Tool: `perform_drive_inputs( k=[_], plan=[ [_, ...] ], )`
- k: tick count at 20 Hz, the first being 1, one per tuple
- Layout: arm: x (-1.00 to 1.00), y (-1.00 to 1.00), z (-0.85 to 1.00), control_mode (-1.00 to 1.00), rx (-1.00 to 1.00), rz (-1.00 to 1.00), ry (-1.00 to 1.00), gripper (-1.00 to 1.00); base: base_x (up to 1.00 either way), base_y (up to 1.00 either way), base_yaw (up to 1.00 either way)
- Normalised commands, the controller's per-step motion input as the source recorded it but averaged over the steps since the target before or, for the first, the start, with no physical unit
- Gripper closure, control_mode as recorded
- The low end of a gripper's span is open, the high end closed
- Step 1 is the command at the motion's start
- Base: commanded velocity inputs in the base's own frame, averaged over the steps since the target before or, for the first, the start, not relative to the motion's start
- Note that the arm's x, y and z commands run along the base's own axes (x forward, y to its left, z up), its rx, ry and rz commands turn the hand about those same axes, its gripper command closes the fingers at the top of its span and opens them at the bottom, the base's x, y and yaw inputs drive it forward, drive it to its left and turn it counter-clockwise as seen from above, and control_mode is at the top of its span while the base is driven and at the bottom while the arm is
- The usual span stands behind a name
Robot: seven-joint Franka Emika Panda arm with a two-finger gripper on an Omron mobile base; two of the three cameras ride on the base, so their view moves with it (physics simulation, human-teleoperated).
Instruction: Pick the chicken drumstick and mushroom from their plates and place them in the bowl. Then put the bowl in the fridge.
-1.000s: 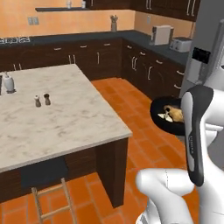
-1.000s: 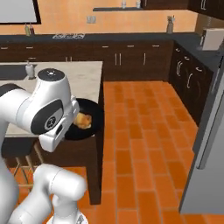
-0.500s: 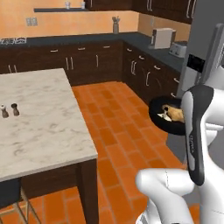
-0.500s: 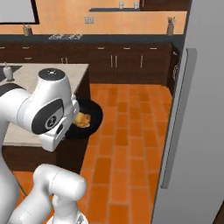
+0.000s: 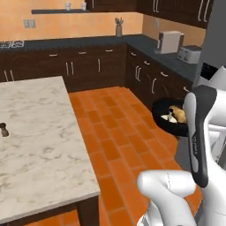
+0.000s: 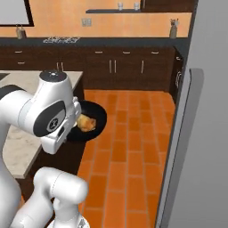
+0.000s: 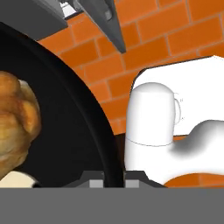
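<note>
The hand [image 7: 108, 178] is pinched on the rim of the round black glossy bowl [image 7: 85, 113], which it holds in the air above the orange brick floor [image 6: 133, 147]. Inside the bowl, at about 9 o'clock in the hand view, lies the golden-brown chicken drumstick [image 7: 15, 116], with the pale cream mushroom [image 5: 166, 117] touching it. The tall silver-grey metal fridge [image 6: 205, 133] stands at 3 o'clock in the right base view. The marble-topped island desk [image 5: 39, 141] lies at 9 o'clock in the left base view.
</note>
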Motion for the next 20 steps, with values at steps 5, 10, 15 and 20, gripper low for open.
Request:
perform_drive_inputs(
  k=[5, 10, 15, 20],
  plan=[
    [0.0, 0.0, 0.0, 1.0, 0.0, 0.0, 0.0, 1.0, 0.84, 0.42, 0.01],
    [0.0, 0.0, 0.0, 1.0, 0.0, 0.0, 0.0, 1.0, 0.94, 0.27, 0.05],
    [0.0, 0.0, 0.0, 1.0, 0.0, 0.0, 0.0, 1.0, 0.45, -0.53, 0.09],
    [0.0, 0.0, 0.0, 1.0, 0.0, 0.0, 0.0, 1.0, 0.77, -0.18, 0.05]
  ],
)
